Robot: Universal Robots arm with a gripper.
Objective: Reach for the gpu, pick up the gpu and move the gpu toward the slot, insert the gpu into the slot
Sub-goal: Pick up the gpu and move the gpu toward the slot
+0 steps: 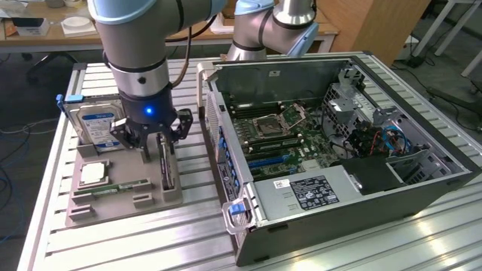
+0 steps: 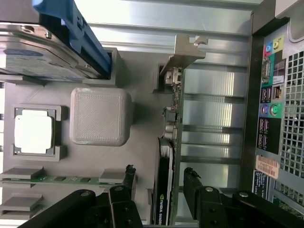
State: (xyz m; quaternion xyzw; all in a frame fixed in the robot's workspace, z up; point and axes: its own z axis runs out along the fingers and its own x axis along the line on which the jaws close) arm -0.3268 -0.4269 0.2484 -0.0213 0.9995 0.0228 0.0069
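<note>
- Currently my gripper (image 1: 156,137) hangs low over the grey tray (image 1: 113,199) on the desk (image 1: 150,243), at the exterior view's left of the open case (image 1: 362,195).
- Its jaws stand wide, and I see nothing held between them.
- From the wrist view, the gripper (image 2: 159,170) straddles the gpu (image 2: 167,156): one black finger (image 2: 128,173) is on each side of the card. I see a gap on both sides, so there is no contact that I can make out.
- The gpu (image 1: 166,165) stands on its edge in a groove of the tray, on the side nearest the case, with its metal bracket (image 2: 186,51) at the far end from the fingers.
- The slot (image 1: 265,161) is a blue strip on the green board inside the case, well apart from the card, with nothing plugged into it.
- Also in the tray I see a hard drive (image 1: 96,121) upright at the back, a CPU (image 1: 92,172) lying flat in its pocket and a memory stick (image 1: 113,188) on edge towards the front.
- In the wrist view, the CPU (image 2: 33,133) sits beyond a raised square block (image 2: 99,116), away from the gpu, with the drive above the block to the left and the stick below it.
</note>
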